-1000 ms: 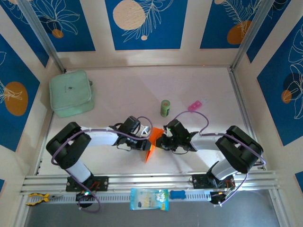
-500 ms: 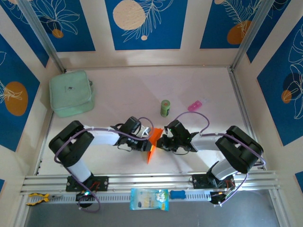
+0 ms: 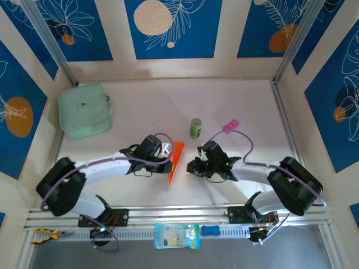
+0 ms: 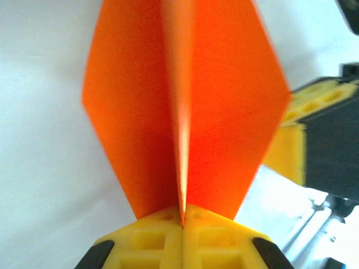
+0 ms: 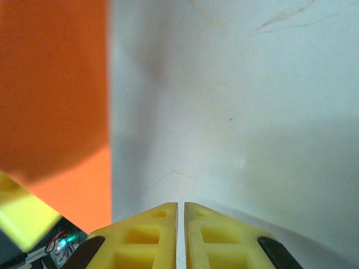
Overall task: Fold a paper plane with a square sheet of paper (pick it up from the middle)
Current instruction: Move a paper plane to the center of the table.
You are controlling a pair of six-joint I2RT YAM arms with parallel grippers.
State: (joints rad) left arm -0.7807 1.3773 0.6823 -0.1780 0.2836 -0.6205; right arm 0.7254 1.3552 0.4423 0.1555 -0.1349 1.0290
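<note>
Plane position: the paper plane (image 3: 174, 165) is sitting at the middle of the table (image 3: 146, 103), between the two grippers. Its slim end is pointing toward the near edge.
Left jaws: the left gripper (image 3: 168, 152) is clamping the plane; in the left wrist view its yellow fingers (image 4: 151, 241) are pressing together on the central crease, with one wing spreading to each side.
Right jaws: the right gripper (image 3: 192, 166) is standing just right of the plane, apart from it. Its jaws are closing on nothing, with the fingertips meeting over bare table.
Surroundings: a small green can (image 3: 195, 128) is standing upright beyond the plane. A pink packet (image 3: 231, 124) is lying to the can's right. A mint-green pouch (image 3: 84, 110) is resting well apart at the far left.
In the way: the right gripper's fingers are crowding the plane's right wing.
Materials: the plane is showing as thin, matte, bright orange paper with sharp straight edges. The table is reading as smooth and pale, with faint scuffs. The fingers are moulded yellow plastic with square recesses.
</note>
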